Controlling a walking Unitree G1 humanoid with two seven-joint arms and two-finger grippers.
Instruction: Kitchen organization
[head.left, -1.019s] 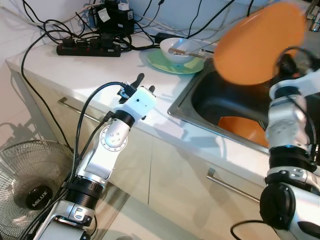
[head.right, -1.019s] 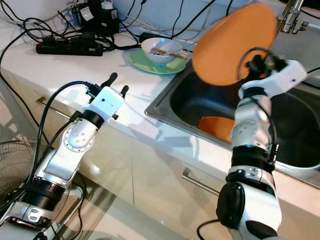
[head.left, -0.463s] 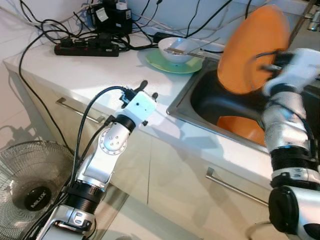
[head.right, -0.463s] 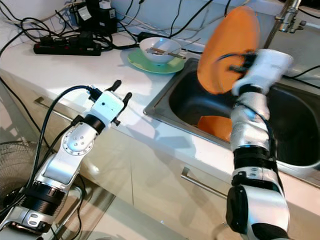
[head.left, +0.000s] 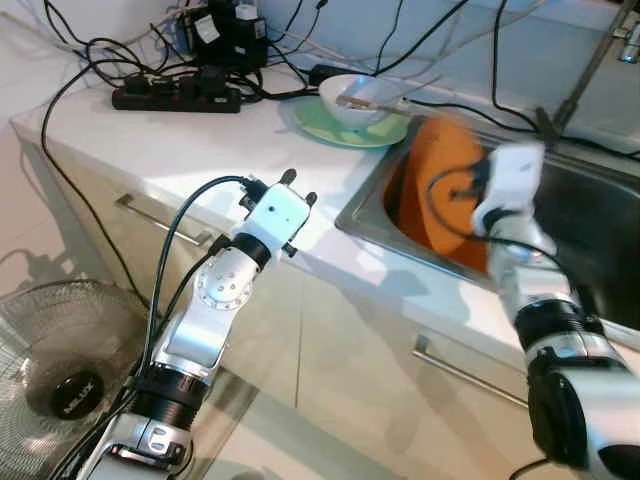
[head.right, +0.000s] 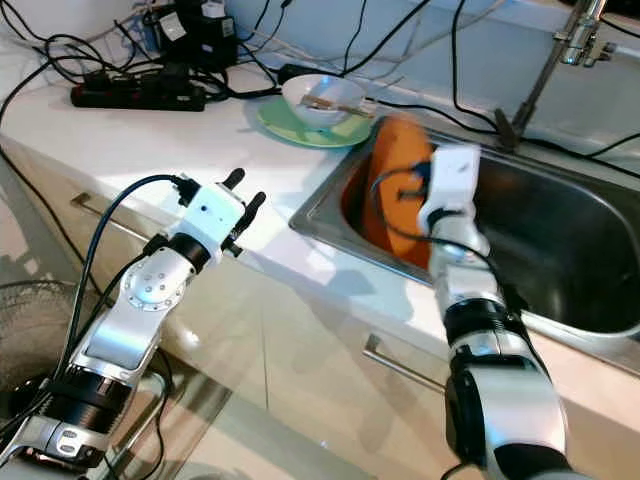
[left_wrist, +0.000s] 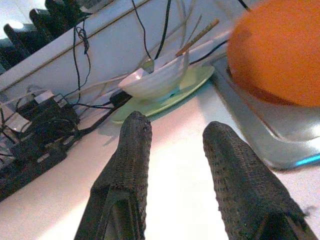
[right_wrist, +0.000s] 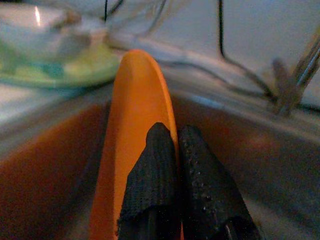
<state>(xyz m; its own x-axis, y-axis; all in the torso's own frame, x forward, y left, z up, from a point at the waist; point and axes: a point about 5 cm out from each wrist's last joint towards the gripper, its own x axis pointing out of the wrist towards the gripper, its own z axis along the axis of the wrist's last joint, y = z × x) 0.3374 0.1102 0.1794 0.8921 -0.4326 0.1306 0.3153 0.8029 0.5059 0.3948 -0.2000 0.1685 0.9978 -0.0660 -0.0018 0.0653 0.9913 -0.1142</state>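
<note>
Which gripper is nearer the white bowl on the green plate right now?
Right. The right gripper, in the sink clamping the orange plate, sits just beside the white bowl. The left gripper hovers open over the counter's front edge.

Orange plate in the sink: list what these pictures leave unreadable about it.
- Orange plate: motion-blurred in both eye views; right gripper and its white wrist cover its near rim.
- Its lower edge: cut off by the sink wall, so contact with the basin cannot be told.
- Sink floor under it: hidden by the plate itself.
</note>
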